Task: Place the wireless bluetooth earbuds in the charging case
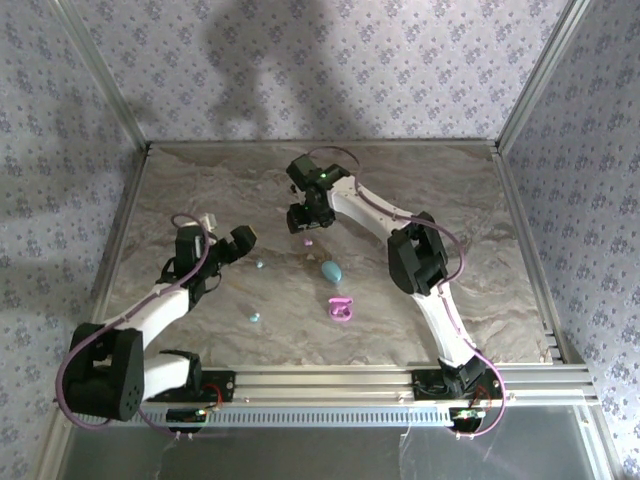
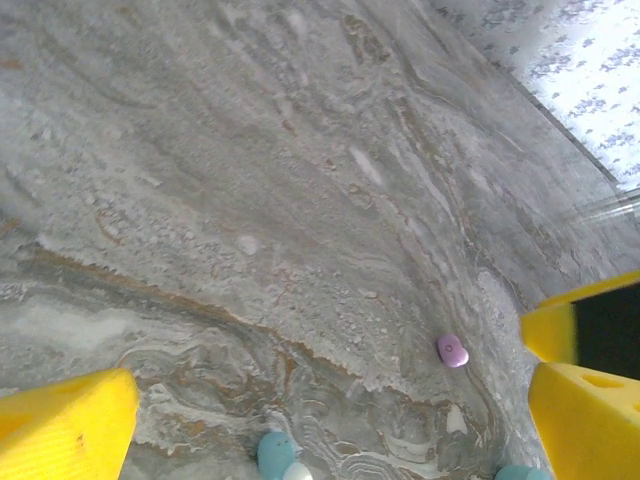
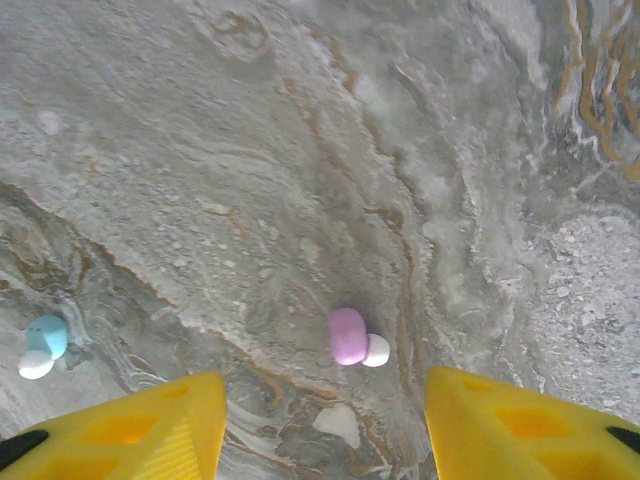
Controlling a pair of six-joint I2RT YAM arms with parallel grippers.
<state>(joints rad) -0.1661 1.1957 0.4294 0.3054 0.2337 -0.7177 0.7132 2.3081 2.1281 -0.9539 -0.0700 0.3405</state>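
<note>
Right hand (image 3: 325, 425) is hovering open, straddling the pink earbud (image 3: 348, 336) to pinch it — left hand (image 2: 325, 410) is hanging wide open.

1. No words or letters can be read on anything here.
2. No numbers, brand names or signs can be read either.
</note>
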